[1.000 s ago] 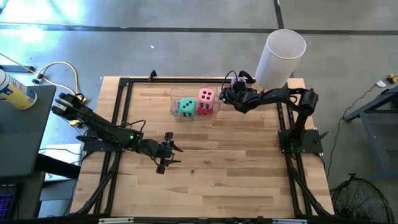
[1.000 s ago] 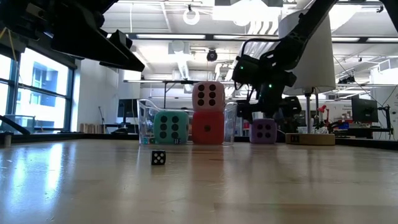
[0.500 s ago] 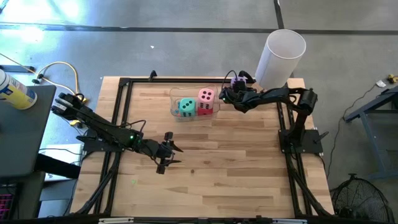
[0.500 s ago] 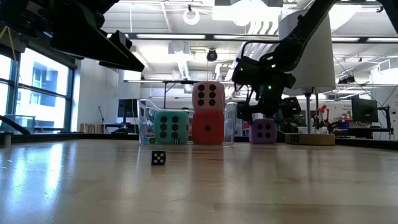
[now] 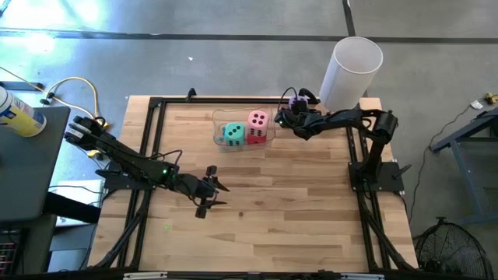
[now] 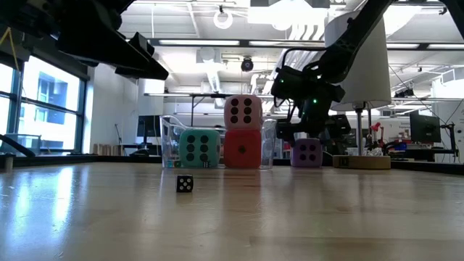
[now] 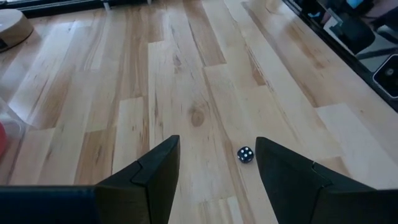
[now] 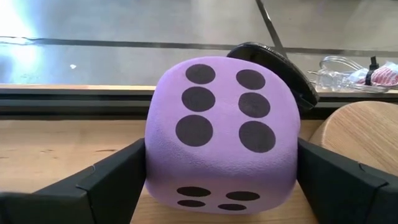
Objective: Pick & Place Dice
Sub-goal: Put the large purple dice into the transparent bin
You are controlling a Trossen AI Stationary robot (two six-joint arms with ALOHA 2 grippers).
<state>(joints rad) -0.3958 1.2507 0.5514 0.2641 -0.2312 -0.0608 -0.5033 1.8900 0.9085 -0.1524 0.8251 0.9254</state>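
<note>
The purple die (image 8: 221, 134) rests on its underside on the table near the far right corner (image 5: 296, 101) (image 6: 307, 153). My right gripper (image 8: 222, 152) (image 5: 291, 110) is open, with one finger on each side of that die. The teal die (image 5: 233, 133) (image 6: 199, 148) and the pink die (image 5: 258, 120) (image 6: 243, 112) are inside a clear container (image 5: 220, 117). The pink die is stacked on the red die (image 6: 242, 149). My left gripper (image 5: 219, 195) (image 7: 217, 146) hovers open over the table's left middle. My right gripper has its fingers (image 8: 115, 180) level and right against the purple die's two opposite sides (image 8: 155, 162). I cannot tell whether they touch it. The die sits upright on the table.
A small black die (image 7: 245, 154) (image 6: 185, 184) lies on the bare wood just ahead of my left gripper. A tall white cylinder (image 5: 352, 70) stands at the far right corner. A round wooden disc (image 8: 360, 137) lies beside the purple die. A black frame (image 5: 148, 155) borders the table.
My right gripper has edged slightly downward at the purple die. The die itself has stayed where it was.
</note>
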